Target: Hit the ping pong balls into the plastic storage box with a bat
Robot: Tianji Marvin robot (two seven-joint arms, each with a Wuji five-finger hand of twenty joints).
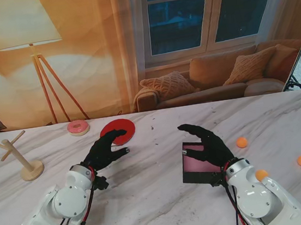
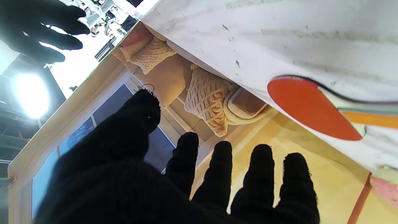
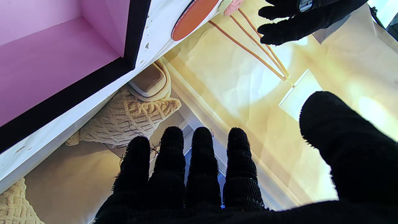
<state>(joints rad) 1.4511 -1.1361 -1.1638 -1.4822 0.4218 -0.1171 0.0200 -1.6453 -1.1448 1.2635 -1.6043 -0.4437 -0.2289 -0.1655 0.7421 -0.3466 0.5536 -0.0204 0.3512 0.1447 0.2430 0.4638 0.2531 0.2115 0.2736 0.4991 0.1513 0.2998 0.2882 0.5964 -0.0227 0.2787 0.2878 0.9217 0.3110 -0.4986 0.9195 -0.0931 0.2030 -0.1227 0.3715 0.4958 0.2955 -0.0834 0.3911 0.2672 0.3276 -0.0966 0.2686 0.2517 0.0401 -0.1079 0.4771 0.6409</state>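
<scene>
Landmark: black-rimmed pink plastic storage box (image 1: pixel 199 163), lying on the white marble table (image 1: pixel 161 199). Over its right edge, black-gloved right hand (image 1: pixel 210 144), fingers spread, gripping nothing. Well left of box, black-gloved left hand (image 1: pixel 104 150), likewise splayed and empty, fingertips over the round red bat (image 1: pixel 121 130). Right of box, three small orange ping pong balls (image 1: pixel 242 142).

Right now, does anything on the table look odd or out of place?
Yes: a pink donut lies by the red bat, and a wooden peg stand stands at the left. Neither belongs to hitting balls into the box.
</scene>
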